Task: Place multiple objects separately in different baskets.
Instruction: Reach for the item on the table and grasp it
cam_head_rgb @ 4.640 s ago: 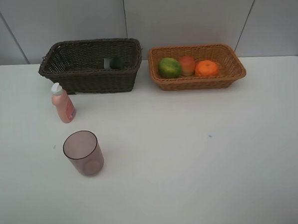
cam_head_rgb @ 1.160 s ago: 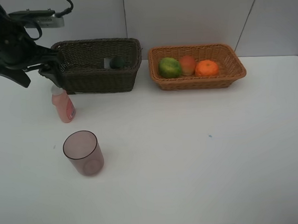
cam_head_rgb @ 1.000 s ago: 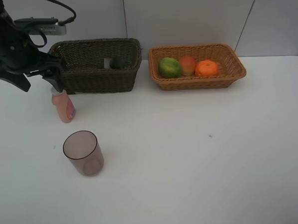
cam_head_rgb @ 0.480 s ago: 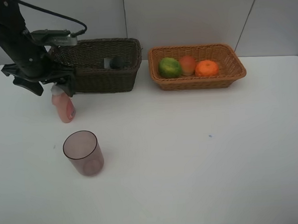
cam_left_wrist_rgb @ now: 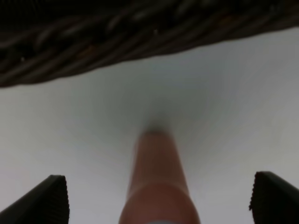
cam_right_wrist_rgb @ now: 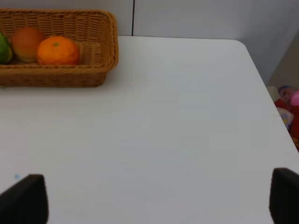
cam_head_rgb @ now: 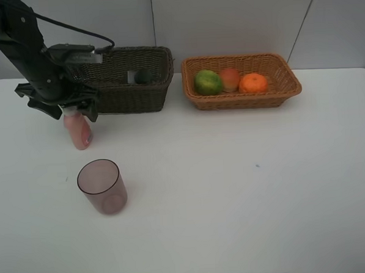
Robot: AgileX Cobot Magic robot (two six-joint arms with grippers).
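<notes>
High view: my left gripper (cam_head_rgb: 71, 112) hangs over the pink bottle (cam_head_rgb: 79, 134) at 10 o'clock on the table (cam_head_rgb: 234, 189), jaws spread wide. The gripper hides the bottle's cap. The mauve cup (cam_head_rgb: 102, 187) stands at 8 o'clock. The dark brown basket (cam_head_rgb: 128, 98) at 11 holds the dark green bottle (cam_head_rgb: 144, 75). The tan basket (cam_head_rgb: 248, 100) at 1 holds the green fruit (cam_head_rgb: 208, 82), red-orange fruit (cam_head_rgb: 230, 79) and orange (cam_head_rgb: 253, 82).

Left wrist: both fingers stand clear of the pink bottle between them.

Right wrist: my right gripper (cam_right_wrist_rgb: 154, 198) is spread open and empty over bare table, well apart from the tan basket.
</notes>
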